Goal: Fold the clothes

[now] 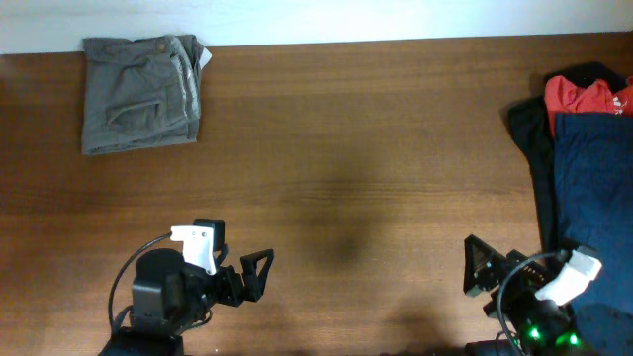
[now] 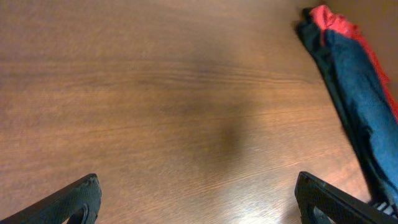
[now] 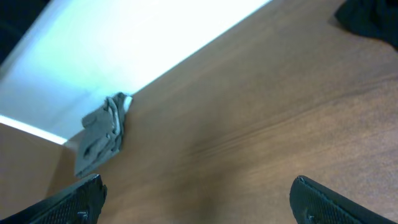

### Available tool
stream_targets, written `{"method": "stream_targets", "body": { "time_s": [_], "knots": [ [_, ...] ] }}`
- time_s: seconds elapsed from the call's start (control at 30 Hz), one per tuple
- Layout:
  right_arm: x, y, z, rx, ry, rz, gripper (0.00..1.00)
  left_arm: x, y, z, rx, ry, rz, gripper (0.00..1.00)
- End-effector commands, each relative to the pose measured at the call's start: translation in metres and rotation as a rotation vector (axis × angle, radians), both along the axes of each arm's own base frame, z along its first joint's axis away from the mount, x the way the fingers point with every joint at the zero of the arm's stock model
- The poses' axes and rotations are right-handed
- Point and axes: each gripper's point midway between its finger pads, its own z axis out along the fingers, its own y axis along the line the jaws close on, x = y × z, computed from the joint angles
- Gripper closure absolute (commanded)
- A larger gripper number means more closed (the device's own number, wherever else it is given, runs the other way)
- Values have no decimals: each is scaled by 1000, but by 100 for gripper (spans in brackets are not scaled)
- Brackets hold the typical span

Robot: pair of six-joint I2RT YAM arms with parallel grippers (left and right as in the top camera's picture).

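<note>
Overhead view: the clothes [image 1: 141, 94] lie at the far left of the surface [image 1: 376, 138], close to its far edge. The grey-olive fabric is gathered into a compact, roughly rectangular bundle. A white label [image 1: 206, 56] sticks out at the bundle's far right corner.

Left hand [image 2: 199, 208]: sits low at the near edge, left of centre. Left wrist view shows its two fingers spread wide at the bottom corners, with only bare wood between them. It grips nothing and is well apart from the clothes.

Right hand [image 3: 199, 205]: sits at the near edge on the right, fingers likewise spread wide with nothing between them. Right wrist view looks across the surface to the clothes [image 3: 102, 134], far off by the pale back edge.

Right side of the surface: a navy garment [image 1: 593, 188] lies in a heap, with a red garment [image 1: 584, 94] at its far end and black cloth [image 1: 529, 129] along its left edge. The heap runs down just beside the right hand; I cannot tell whether they touch.
</note>
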Motion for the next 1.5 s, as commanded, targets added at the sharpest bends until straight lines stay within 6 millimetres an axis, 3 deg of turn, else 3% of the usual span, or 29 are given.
{"method": "stream_targets", "body": {
  "time_s": [0.0, 0.57, 0.87, 1.1, 1.47],
  "knots": [
    [-7, 0, 6, 5, -38, 0, 1, 1, 4, -10, 16, 29, 28, 1],
    [-18, -1, 14, 8, -101, -1, 1, 1, 4, -10, 16, 30, 27, 1],
    [-19, -57, 10, -141, -136, -305, 1, 1, 4, -10, 16, 30, 27, 1],
    [10, -62, -4, -364, -273, -277, 1, 1, 4, -10, 16, 30, 27, 1],
    [60, -51, -33, -408, -451, -231, 1, 1, 4, -10, 16, 30, 27, 1]
  ]
}}
